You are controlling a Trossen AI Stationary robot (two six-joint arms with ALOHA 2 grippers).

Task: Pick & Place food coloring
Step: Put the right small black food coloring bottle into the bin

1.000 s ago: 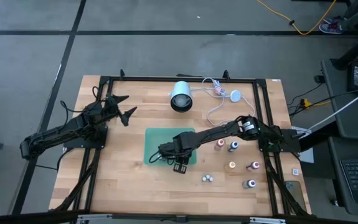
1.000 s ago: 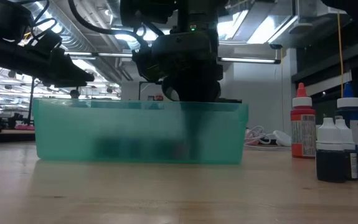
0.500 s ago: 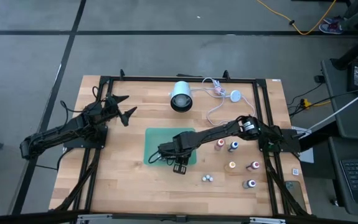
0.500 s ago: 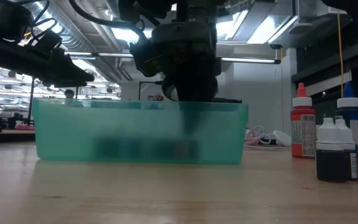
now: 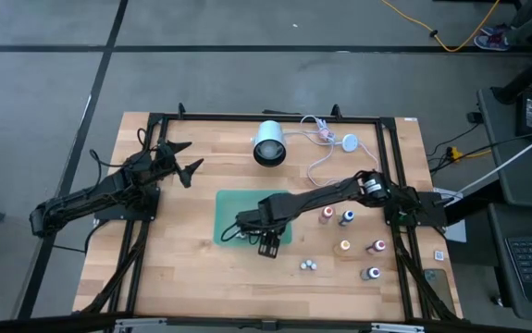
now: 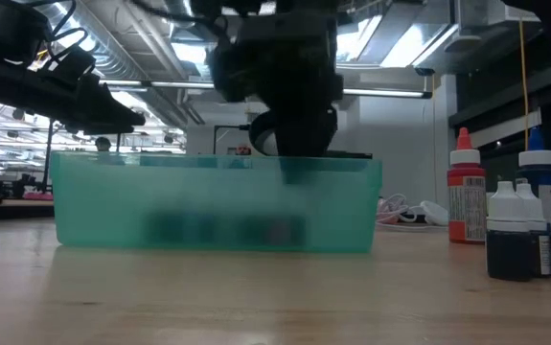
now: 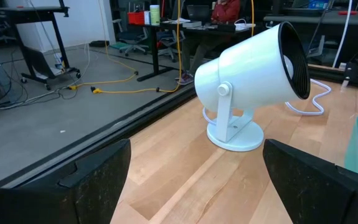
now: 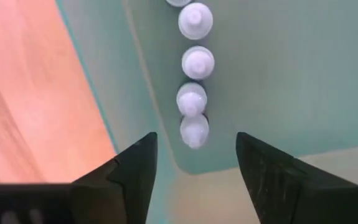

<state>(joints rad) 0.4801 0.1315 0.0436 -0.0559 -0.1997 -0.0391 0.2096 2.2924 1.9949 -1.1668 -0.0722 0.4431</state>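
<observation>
high view: we see right gripper (image 5: 267, 242) over the green bin (image 5: 228, 205); eight food coloring bottles (image 5: 345, 246) left on the surface; left gripper (image 5: 180, 159) idle, spread.
low view: bin wall blurs contents.
right wrist view: we see jaws released, bottles (image 8: 195, 93) rowed in bin.

Bright ceiling lights (image 6: 390, 43) glare overhead; green bin (image 6: 213, 203) contents blurred.

The dark right gripper (image 8: 194, 171) points straight down, fingers apart and empty; the dark left gripper (image 5: 184, 159) waits, fingers spread.
</observation>
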